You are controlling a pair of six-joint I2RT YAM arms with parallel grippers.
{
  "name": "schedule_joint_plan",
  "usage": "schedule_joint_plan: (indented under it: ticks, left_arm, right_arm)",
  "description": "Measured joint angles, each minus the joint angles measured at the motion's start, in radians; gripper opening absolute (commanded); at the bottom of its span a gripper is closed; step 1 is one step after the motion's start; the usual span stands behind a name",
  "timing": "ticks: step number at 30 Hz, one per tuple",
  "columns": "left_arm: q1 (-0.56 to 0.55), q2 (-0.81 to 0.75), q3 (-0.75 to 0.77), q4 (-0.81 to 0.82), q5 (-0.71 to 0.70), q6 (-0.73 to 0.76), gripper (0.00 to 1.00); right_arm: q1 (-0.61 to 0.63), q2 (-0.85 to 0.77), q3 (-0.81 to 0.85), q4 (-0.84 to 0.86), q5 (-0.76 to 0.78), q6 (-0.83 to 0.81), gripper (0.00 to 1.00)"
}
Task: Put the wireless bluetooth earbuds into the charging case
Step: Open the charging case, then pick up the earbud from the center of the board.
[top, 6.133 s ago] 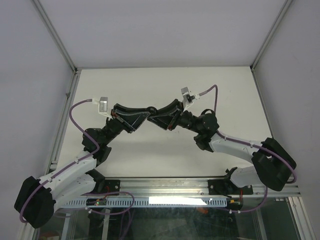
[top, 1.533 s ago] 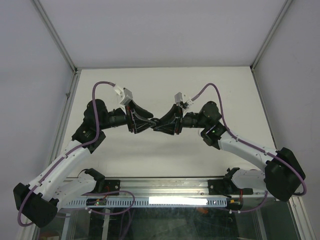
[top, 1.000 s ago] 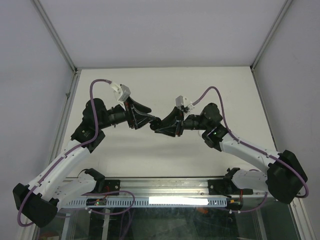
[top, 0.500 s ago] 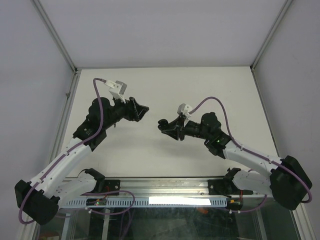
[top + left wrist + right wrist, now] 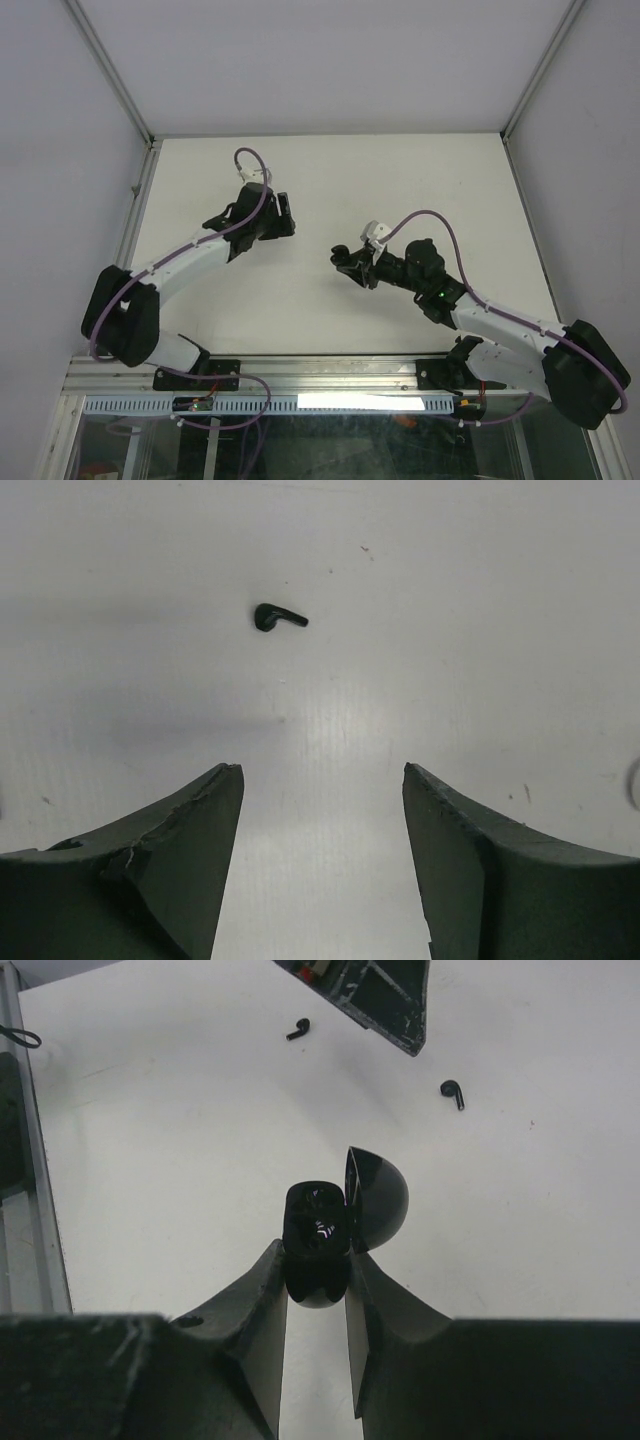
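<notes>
1. Right wrist view: the right end effector (image 5: 316, 1265) is clamped on a glossy black charging case (image 5: 318, 1222), whose domed lid (image 5: 377, 1200) stands open.
2. Two small black comma-shaped earbuds (image 5: 453, 1092) lie apart on the white surface (image 5: 150, 1160), beyond the case.
3. Left wrist view: the left end effector (image 5: 318, 780) is spread wide and holds nothing; one earbud lies ahead of it.
</notes>
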Motion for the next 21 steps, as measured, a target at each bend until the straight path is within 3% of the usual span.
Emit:
schedule_joint_plan:
  ticks: [8, 16, 21]
  left_arm:
    - [0.0, 0.3, 0.19, -0.015, -0.143, -0.026, 0.74]
    - [0.0, 0.52, 0.346, -0.02, -0.241, -0.008, 0.73]
    - [0.0, 0.574, 0.376, -0.045, -0.269, 0.015, 0.69]
  right_arm:
    - [-0.014, -0.016, -0.07, 0.026, 0.011, -0.006, 0.0]
    - [-0.022, -0.016, -0.076, 0.05, 0.009, -0.003, 0.0]
    - [-0.025, -0.016, -0.083, 0.061, 0.007, 0.0, 0.0]
